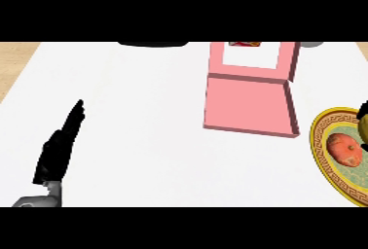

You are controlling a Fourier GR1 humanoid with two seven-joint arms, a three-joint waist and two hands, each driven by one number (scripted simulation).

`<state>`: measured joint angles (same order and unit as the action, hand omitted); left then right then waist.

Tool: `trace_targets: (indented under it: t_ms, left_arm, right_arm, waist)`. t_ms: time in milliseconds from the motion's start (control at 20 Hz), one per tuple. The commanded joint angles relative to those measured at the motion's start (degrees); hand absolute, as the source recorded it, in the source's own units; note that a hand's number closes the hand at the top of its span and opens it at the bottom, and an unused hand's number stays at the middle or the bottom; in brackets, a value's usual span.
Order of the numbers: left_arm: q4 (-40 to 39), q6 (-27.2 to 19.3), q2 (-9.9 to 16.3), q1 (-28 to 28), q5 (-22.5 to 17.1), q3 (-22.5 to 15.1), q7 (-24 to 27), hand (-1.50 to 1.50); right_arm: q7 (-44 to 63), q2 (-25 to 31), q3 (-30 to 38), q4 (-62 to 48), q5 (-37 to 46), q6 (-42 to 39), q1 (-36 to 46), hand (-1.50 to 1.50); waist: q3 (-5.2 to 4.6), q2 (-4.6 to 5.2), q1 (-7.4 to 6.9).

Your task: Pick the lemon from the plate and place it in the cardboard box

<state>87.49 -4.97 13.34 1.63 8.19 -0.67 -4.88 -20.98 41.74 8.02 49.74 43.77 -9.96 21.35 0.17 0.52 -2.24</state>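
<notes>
White desk fills most of the head view, stretching ahead of and to the right of the left hand. Next in size, the pink box stands ahead and well to the right of that hand, its open tray toward the robot and its raised lid at the far end; it is pink rather than cardboard brown, yet it looks like the place the task means. Farther right again, cut by the view's edge, lies the plate with a yellow patterned rim. The left hand rests near the view's left edge, fingers straight and together, holding nothing.

On the plate sits an orange-red round fruit, and just beyond it, at the very edge, the yellow lemon with the right hand's dark fingers round it. The right hand does not show clearly.

Judging from this, the picking step is not yet done: nothing lies over the box. The next move calls for lifting the lemon, then carrying it left and forward to the box's opening.
</notes>
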Motion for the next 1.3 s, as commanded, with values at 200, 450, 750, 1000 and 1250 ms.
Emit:
trace_targets:
  t_ms: [200,450,750,1000,1250]
  left_arm:
    - [0.3,1.3,-0.9,2.3,0.9,-2.9,0.5,0.00]
    - [0.0,1.1,-0.8,3.4,0.9,-2.2,-1.6,0.00]
    - [-0.5,0.7,-0.6,4.3,1.0,-1.5,-1.7,0.00]
    - [-0.1,0.1,-1.5,2.6,1.0,-1.7,-1.7,0.00]
    - [-0.5,1.1,-0.6,0.5,0.4,-1.1,0.2,0.00]
  right_arm:
    - [-23.6,4.0,-7.4,-1.9,4.5,2.6,11.4,1.50]
    - [-35.8,6.9,-4.8,-12.3,2.2,0.4,20.0,1.50]
    - [-47.1,4.9,-1.7,-16.9,-7.7,-13.3,26.3,1.50]
    - [-48.0,3.3,-3.3,-16.9,-12.7,-19.6,30.5,1.50]
    - [-45.4,3.1,-5.8,-17.5,-16.0,-23.4,35.1,1.50]
  waist:
    - [0.37,1.81,-5.06]
    - [0.19,1.30,-3.43]
    - [0.14,1.07,-2.56]
    - [0.01,0.35,-1.87]
    - [-0.10,0.43,-2.16]
